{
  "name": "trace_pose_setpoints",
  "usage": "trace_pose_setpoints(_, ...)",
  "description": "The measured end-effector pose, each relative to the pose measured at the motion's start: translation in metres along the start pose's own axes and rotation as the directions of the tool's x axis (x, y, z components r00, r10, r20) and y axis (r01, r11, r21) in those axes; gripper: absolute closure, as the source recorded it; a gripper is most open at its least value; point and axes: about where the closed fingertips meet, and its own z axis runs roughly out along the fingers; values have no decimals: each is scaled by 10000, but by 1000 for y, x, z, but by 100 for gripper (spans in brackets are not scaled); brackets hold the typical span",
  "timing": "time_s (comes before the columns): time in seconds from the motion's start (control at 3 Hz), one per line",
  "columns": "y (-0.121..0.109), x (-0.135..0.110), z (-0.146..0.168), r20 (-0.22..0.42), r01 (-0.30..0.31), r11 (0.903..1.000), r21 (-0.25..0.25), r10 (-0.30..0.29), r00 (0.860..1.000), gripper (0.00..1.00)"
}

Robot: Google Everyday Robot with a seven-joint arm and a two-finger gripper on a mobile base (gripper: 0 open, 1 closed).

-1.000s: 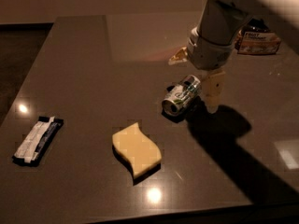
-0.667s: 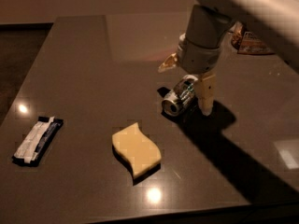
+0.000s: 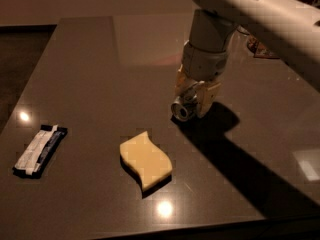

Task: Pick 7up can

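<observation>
Nearest you, a yellow wavy sponge point(image 3: 146, 160) lies on the dark surface point(image 3: 90, 74), in front of the gripper point(image 3: 193, 103) and a little to its left in your view. Far off to the gripper's left sits a flat black-and-white packet point(image 3: 39, 150). The gripper is low over the surface, closing on the can point(image 3: 181, 110), which lies sideways between the pale fingers point(image 3: 209, 96) with its shiny round end facing you. Behind the gripper, to its right, a packaged item point(image 3: 260, 46) shows partly past the arm point(image 3: 260, 14).
</observation>
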Motion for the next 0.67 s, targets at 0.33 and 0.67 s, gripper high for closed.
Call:
trace_pose_setpoints(0.33, 0, 2, -16, -59, -346, 9986, 408, 349, 9994, 72)
trace_pose_setpoints(0.67, -1, 3, -50, 585, -863, 9900, 1121, 801, 9951, 96)
